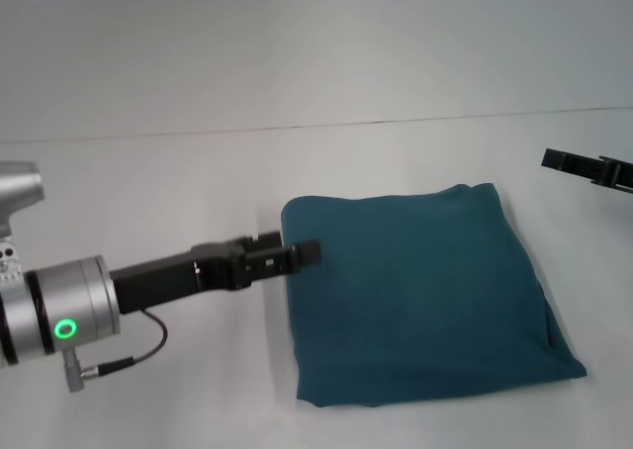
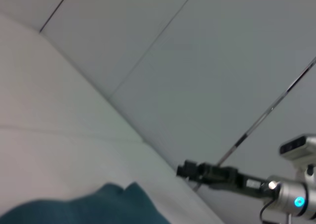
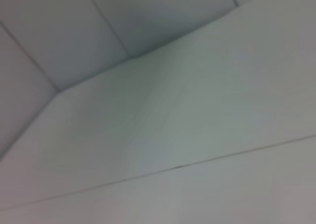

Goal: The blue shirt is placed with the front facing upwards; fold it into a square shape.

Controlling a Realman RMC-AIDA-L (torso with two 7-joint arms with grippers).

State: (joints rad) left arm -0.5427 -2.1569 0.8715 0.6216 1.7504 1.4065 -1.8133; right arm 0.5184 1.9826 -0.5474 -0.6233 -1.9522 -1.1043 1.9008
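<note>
The blue shirt (image 1: 425,296) lies on the white tabletop (image 1: 148,182), folded into a rough square. The left gripper (image 1: 302,254) hangs over its left edge; its jaws are spread. If it catches the cloth, it might pull the fold open. The right gripper (image 1: 554,159) waits off to the right.

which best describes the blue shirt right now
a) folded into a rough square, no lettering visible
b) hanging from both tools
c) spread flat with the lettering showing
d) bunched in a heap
a: the blue shirt lies on the table as a roughly square folded packet, plain teal on top.
</note>
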